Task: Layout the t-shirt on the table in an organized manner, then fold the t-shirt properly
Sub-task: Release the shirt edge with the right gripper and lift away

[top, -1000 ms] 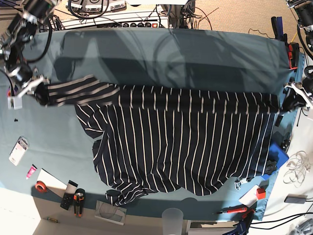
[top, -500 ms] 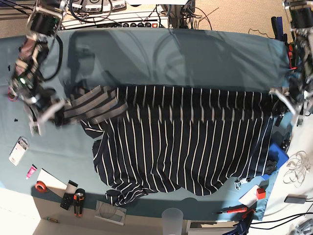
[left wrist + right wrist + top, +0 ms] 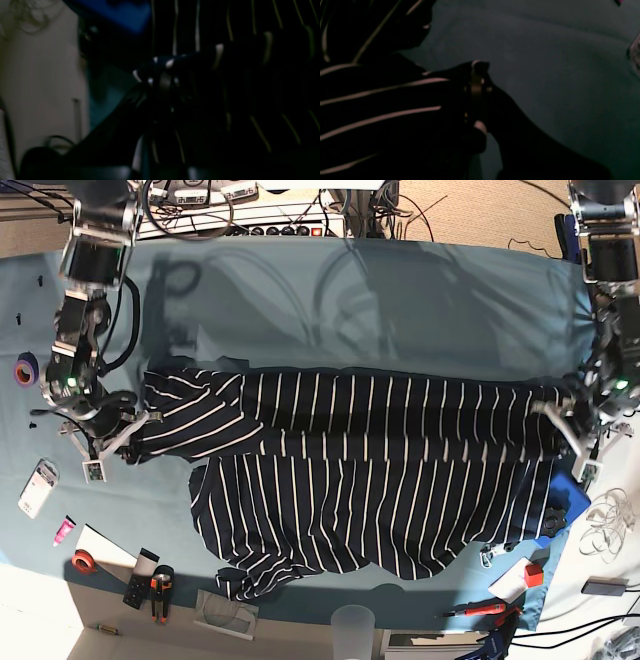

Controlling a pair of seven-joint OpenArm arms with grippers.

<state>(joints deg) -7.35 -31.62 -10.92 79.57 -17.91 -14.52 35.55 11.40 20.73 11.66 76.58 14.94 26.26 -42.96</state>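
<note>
With both jaws clamped on cloth, the right gripper [image 3: 112,442] pinches a sleeve end of the t-shirt [image 3: 380,480] on the base view's left, and the left gripper [image 3: 578,442] pinches the opposite end on that view's right. The wrist views, dim as they are, each show striped fabric bunched between closed fingertips.

Between the two grips, the held edge runs as one long band across the table [image 3: 330,300], its long axis straight from one gripper to the other, so each arm is at its own end and neither is nearer the middle. The rest of the shirt lies on the near side of that band, rumpled at its lower hem.

Open teal cloth spreads wide on the far side. To my eye the left gripper has little room: it sits almost at the table's edge, near a blue box [image 3: 568,498]. The near edge is crowded with tape [image 3: 84,561], pliers [image 3: 160,588] and a plastic cup [image 3: 352,628].
</note>
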